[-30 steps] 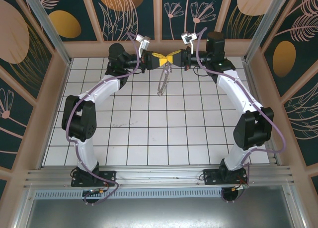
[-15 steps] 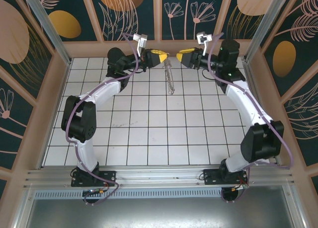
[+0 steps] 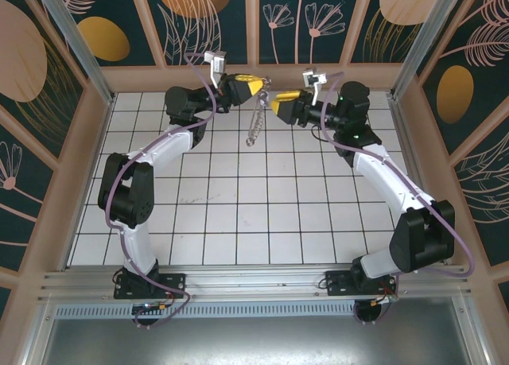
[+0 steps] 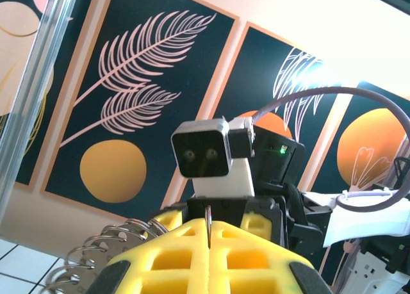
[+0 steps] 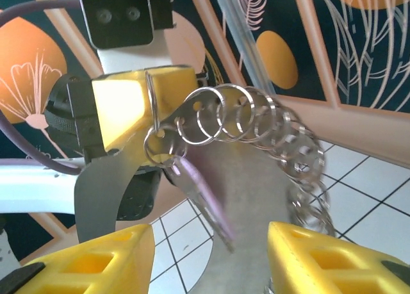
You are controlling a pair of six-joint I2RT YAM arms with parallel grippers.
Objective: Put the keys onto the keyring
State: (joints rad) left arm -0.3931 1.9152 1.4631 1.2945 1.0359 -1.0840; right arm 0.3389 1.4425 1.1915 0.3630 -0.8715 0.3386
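Observation:
My left gripper [image 3: 253,82] is raised near the back wall, shut on the thin edge of a silvery ring of the keyring [image 3: 256,120], whose chain of linked rings dangles below it. From the left wrist, the yellow fingers [image 4: 166,255] press together on that ring edge [image 4: 209,218]. The right wrist sees the chain of rings [image 5: 256,118] curving away from the left gripper [image 5: 138,105]. A lilac-headed key [image 5: 204,201] hangs from a small ring beside the left fingers and looks blurred. My right gripper [image 5: 211,262] stands open below the key with nothing in it, and sits just right of the chain [image 3: 276,106].
The white tiled floor [image 3: 238,198] lies far below both grippers. The patterned back wall [image 3: 254,31] stands close behind them, and wooden-framed side walls [image 3: 71,142] close in the cell.
The two grippers were tip to tip; the right one has opened and drawn back to the right. The left one has shifted left and up, and the keyring chain swings under it.

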